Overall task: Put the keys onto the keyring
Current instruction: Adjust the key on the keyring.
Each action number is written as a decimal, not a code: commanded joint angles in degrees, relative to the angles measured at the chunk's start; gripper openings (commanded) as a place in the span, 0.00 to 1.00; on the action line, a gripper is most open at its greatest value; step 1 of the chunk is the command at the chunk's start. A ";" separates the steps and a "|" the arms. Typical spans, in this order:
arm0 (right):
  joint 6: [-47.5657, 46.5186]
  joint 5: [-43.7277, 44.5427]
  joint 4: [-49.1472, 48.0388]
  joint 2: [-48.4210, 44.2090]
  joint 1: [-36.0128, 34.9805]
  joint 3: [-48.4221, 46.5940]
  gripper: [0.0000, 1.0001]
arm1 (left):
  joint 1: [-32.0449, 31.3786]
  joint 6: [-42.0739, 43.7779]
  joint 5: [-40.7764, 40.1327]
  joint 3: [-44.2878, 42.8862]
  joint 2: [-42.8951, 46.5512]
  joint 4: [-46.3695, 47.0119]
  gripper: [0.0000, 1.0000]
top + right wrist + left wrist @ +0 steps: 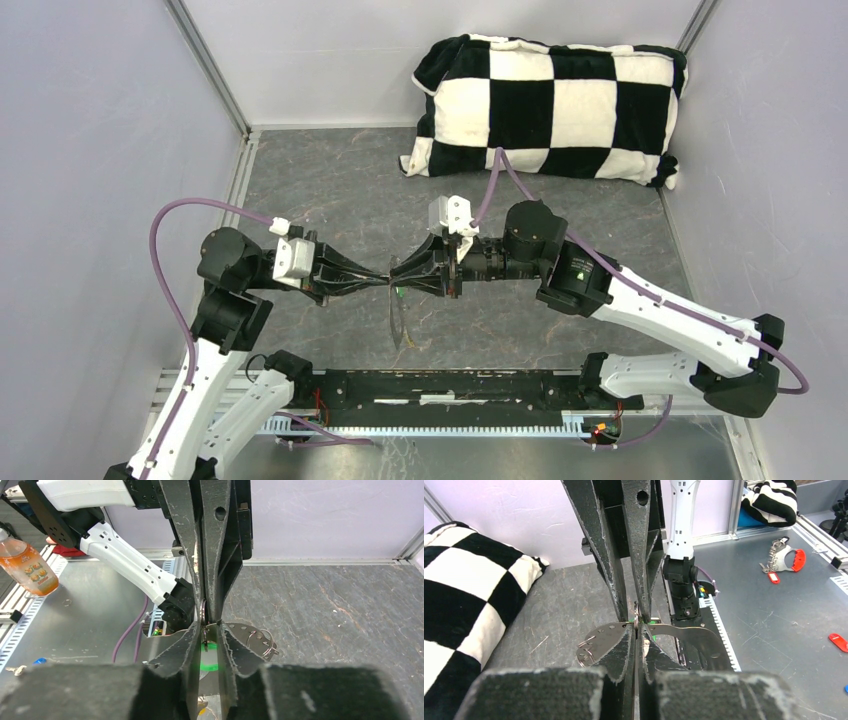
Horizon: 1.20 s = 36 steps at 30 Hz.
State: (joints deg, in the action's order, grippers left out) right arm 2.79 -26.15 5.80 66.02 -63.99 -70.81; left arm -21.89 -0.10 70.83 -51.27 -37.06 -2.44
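Observation:
My two grippers meet tip to tip above the middle of the table. The left gripper [382, 282] [636, 630] is shut on the keyring [636, 616], a thin wire loop seen edge-on between its tips. Facing it, the right gripper [396, 282] [211, 626] has its jaws a narrow gap apart around the same keyring [203, 615]. The green-headed key [210, 661] [399, 292] shows in that gap, just below the tips. A small yellow-orange bit [202, 709] shows lower down, mostly hidden. Whether either key hangs on the loop is hidden.
A flat grey metal plate [599, 640] [250, 632] with holes and small wire rings hangs under the fingertips. A black-and-white checkered pillow [545, 105] lies at the back right. Red tags [794, 560] and an orange bottle [27, 562] sit off the mat.

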 commanded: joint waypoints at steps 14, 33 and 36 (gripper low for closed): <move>-3.08 -0.15 10.31 4.90 0.12 -8.64 0.00 | -0.24 17.85 -1.79 -5.14 -3.02 -23.69 0.36; -10.42 6.64 35.14 14.63 -0.83 -23.15 0.01 | -0.17 34.54 -4.17 -12.05 -8.98 -43.07 0.27; -10.52 6.56 35.74 15.25 -1.11 -24.26 0.01 | -0.30 37.31 -4.93 -12.27 -9.68 -45.68 0.27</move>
State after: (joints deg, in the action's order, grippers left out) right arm -6.63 -20.23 41.41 81.10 -64.47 -90.98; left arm -21.89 30.65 66.37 -61.45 -45.93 -43.20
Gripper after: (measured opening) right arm 0.011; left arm 0.269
